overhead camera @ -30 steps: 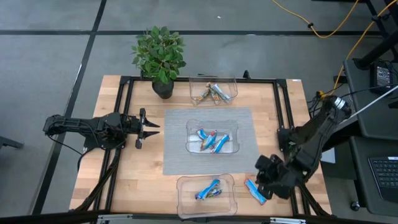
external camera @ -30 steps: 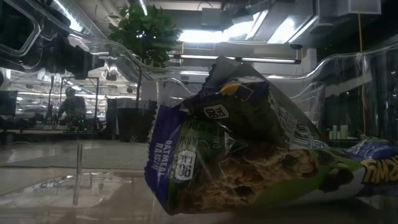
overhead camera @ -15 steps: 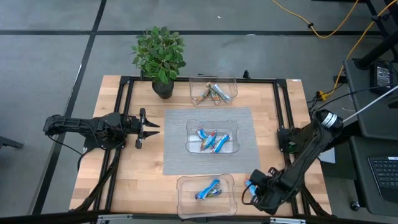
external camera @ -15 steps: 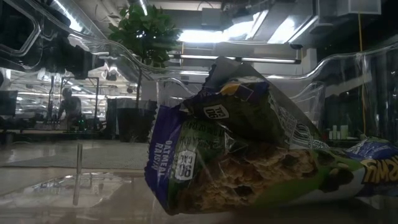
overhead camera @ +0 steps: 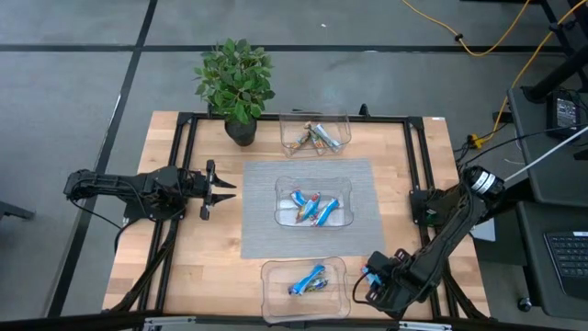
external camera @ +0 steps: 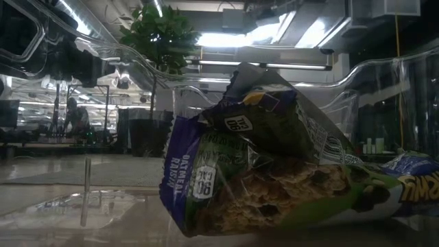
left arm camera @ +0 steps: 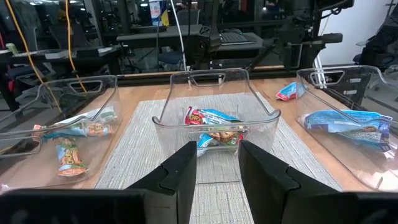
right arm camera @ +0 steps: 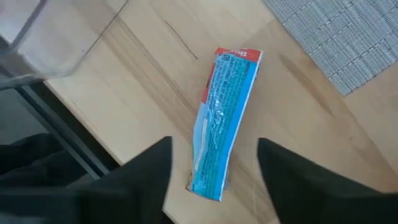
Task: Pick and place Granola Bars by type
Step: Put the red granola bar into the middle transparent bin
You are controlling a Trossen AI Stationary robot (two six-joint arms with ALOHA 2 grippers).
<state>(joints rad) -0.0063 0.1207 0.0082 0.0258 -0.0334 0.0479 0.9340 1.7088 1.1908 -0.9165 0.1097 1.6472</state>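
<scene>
Bar [right arm camera: 222, 122] in bright blue wrapper lies flat on the table [right arm camera: 155, 87], between the right gripper's [right arm camera: 214, 163] spread jaws, untouched and ungripped by either.

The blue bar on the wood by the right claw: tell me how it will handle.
The blue bar lies flat, so it probably won't roll. Its glossy wrapper may slip between the open right claw. Small and thin, it is likely light, its crimped ends floppy.

Around my wooden table [overhead camera: 211, 276] lies grey floor [overhead camera: 83, 83] crossed by dark lines (a yellow cable [overhead camera: 478, 41] trails at one o'clock).
</scene>
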